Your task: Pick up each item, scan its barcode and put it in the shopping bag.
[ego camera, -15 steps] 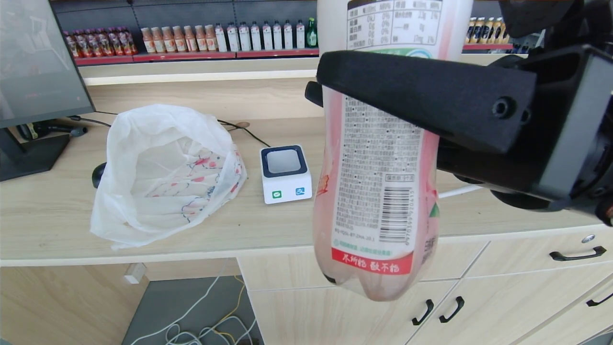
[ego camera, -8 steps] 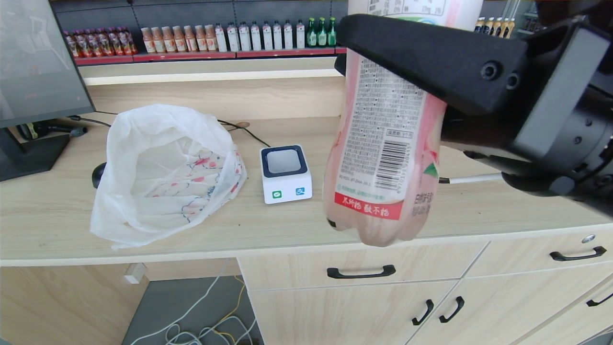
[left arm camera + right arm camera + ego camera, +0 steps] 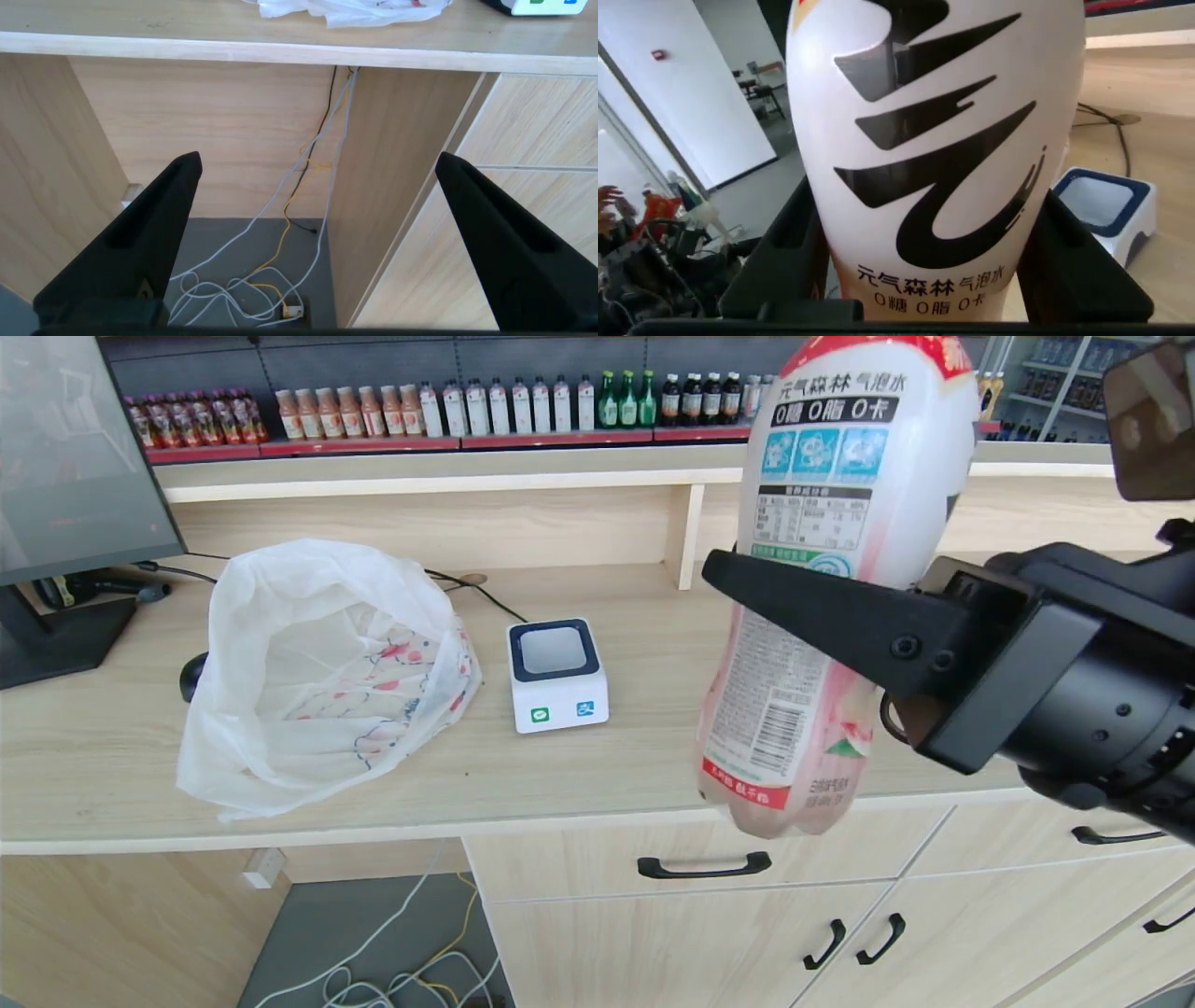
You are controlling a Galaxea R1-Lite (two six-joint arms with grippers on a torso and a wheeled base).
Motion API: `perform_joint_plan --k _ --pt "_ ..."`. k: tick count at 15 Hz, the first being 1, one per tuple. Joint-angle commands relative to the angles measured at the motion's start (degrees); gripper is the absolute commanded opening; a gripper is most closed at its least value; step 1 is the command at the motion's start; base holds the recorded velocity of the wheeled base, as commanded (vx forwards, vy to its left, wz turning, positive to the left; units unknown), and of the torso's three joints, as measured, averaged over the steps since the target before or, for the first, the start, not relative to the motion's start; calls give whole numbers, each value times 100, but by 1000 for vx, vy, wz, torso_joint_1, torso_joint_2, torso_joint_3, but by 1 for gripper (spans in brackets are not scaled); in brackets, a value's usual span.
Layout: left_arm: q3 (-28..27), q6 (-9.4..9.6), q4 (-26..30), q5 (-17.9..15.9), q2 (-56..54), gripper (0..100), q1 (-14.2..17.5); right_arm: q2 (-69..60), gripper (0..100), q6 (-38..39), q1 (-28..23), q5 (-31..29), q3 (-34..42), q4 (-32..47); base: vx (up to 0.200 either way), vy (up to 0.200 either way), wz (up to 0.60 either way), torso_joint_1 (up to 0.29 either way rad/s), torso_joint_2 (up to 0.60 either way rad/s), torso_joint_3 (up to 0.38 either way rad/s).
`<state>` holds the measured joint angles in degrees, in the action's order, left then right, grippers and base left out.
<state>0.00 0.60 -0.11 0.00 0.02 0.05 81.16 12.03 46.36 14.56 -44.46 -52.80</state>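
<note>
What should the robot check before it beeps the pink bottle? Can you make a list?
1. Grip: right gripper shut on the tall pink plastic drink bottle: ok.
2. The barcode on the label is uncovered: ok.
3. Barcode above the white cube scanner: not ok, the bottle hangs to its right.
4. The white plastic shopping bag has its mouth open: ok.
5. The left gripper is open, in front of the wooden counter, out of the way: ok.
</note>
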Motion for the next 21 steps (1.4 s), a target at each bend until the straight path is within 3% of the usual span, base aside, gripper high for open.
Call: perform_joint_plan --k 1,4,6,8,12,15,21 --pt "0 2 2 9 -2 100 4 -294 0 -351 -4 -287 693 -11 0 0 0 0 0 0" --pt "0 2 2 9 -2 100 4 -118 0 -896 -4 -963 983 -468 0 0 0 0 0 0" --pt "0 2 2 9 -2 100 4 286 0 -1414 13 -1877 913 -1198 0 0 0 0 0 0" --pt "0 2 2 9 -2 100 4 602 0 -2126 31 -2387 851 -1743 0 0 0 0 0 0" --pt "0 2 -7 9 -2 100 4 1077 0 -2583 233 -3249 649 -2419 0 0 0 0 0 0" --pt "0 -25 2 0 -2 100 4 1288 0 -2689 233 -3292 377 -2437 0 0 0 0 0 0" --pt "0 -33 -7 9 -2 100 4 1446 0 -2741 233 -3292 -89 -2437 0 200 0 6 2 2"
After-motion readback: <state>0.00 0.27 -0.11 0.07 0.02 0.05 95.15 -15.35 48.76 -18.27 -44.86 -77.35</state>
